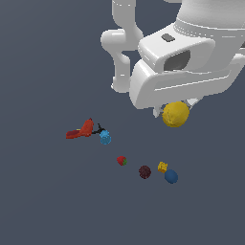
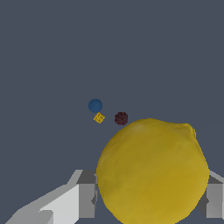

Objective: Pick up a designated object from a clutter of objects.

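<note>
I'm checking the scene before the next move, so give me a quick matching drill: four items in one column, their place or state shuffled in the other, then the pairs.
Items:
1. yellow ball
2. yellow cube
3. strawberry
4. red flat tool-shaped piece

Place or state:
A. farthest toward the exterior view's left
B. held up off the floor in the tool
C. on the floor just beside the blue ball
D. on the floor between the light-blue knobbly piece and the dark maroon ball

Pairs: 1-B, 2-C, 3-D, 4-A
</note>
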Controlling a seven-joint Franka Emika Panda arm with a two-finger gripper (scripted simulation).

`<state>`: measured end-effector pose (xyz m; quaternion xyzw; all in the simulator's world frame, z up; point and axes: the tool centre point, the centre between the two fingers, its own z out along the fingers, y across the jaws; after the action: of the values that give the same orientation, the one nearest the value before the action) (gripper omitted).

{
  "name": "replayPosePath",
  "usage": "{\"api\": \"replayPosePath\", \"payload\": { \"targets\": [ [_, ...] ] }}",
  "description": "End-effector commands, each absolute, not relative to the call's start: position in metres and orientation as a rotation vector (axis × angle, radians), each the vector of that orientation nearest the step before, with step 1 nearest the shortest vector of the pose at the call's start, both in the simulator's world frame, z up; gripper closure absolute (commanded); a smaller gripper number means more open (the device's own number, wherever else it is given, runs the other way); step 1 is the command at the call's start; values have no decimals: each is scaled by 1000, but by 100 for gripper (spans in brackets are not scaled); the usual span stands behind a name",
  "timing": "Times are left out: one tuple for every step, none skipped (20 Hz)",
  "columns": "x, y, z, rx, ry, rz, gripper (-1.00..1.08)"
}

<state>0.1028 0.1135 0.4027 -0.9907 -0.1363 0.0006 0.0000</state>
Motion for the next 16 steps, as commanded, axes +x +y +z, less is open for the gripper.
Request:
{"api": "replayPosePath", "payload": {
  "targets": [
    [109, 118, 411, -3112, -428, 1, 108],
    [111, 120, 414, -3112, -428, 1, 108],
    [113, 121, 416, -3112, -428, 1, 108],
    [115, 123, 418, -3112, -428, 1, 108],
    [117, 124, 420, -3112, -428, 1, 108],
    [119, 125, 422, -3112, -428, 1, 108],
    [120, 126, 424, -3112, -428, 1, 108],
    [121, 127, 425, -3112, -428, 0, 108],
    [122, 127, 427, -3112, -428, 0, 108],
    [123, 128, 428, -3112, -428, 0, 108],
    [124, 129, 429, -3112, -428, 0, 108],
    [125, 129, 430, -3112, -428, 0, 108],
    [126, 130, 431, -3112, -428, 0, 108],
    [126, 130, 431, -3112, -428, 0, 108],
    [127, 130, 432, -3112, -428, 0, 108],
    [127, 130, 432, -3112, -428, 0, 108]
  ]
}}
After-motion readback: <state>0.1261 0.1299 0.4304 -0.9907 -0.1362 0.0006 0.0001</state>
